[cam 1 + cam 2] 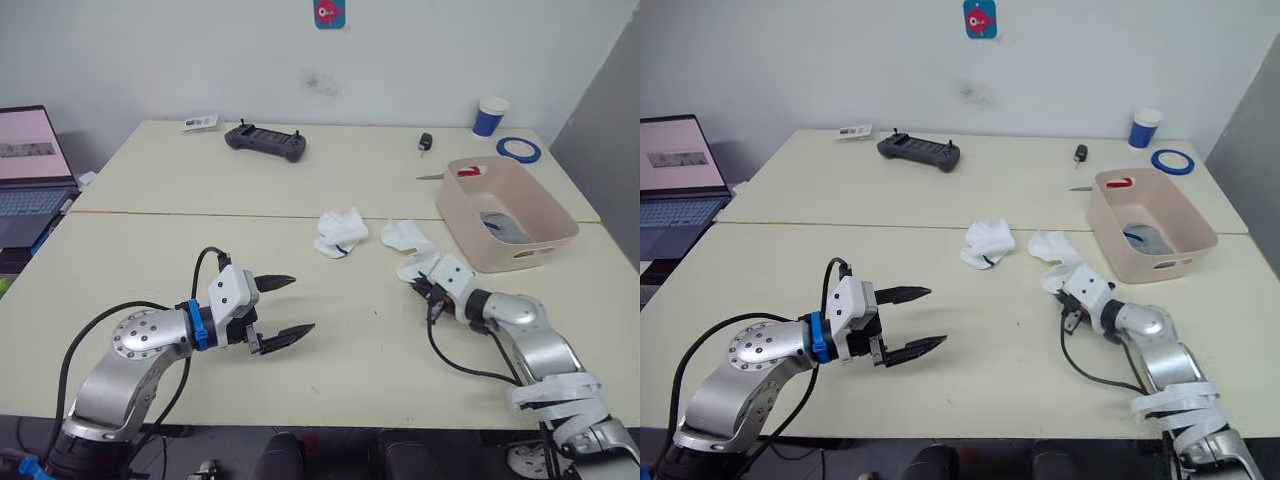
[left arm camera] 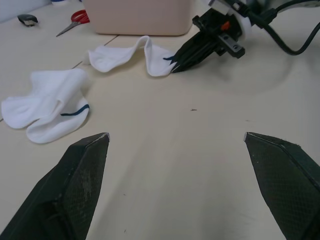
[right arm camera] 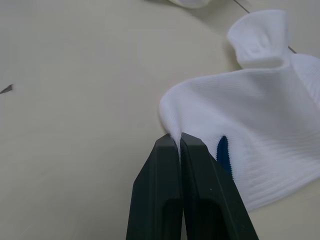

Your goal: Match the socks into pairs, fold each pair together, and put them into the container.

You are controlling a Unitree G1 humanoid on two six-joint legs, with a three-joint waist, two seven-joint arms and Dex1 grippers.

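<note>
Pinching comes first: the right end effector (image 3: 179,142) has its two black fingers pressed together on the folded edge of a white sock (image 3: 260,125), just beside that sock's dark-blue mark, low on the surface (image 1: 330,340) near the pale pink container (image 1: 545,215). Its partner, the second white sock (image 1: 338,232), lies crumpled a little way to the robot's left, apart from the held one. Inside the bin a grey bundle of socks (image 1: 503,227) already rests. The left end effector (image 1: 282,312) hangs above bare surface with its fingers spread wide, gripping nothing. The step in hand looks like bringing the two white socks together, and doing it well likely means dragging or lifting the pinched sock slowly, since the hold is only on a thin fold of cloth and could slip. Laying it flat over its partner, toes and cuffs aligned, would make the fold cleaner; the free left end effector could pin the loose sock so it does not bunch or slide. Scissors (image 1: 455,174) near the bin's far corner should be avoided.
</note>
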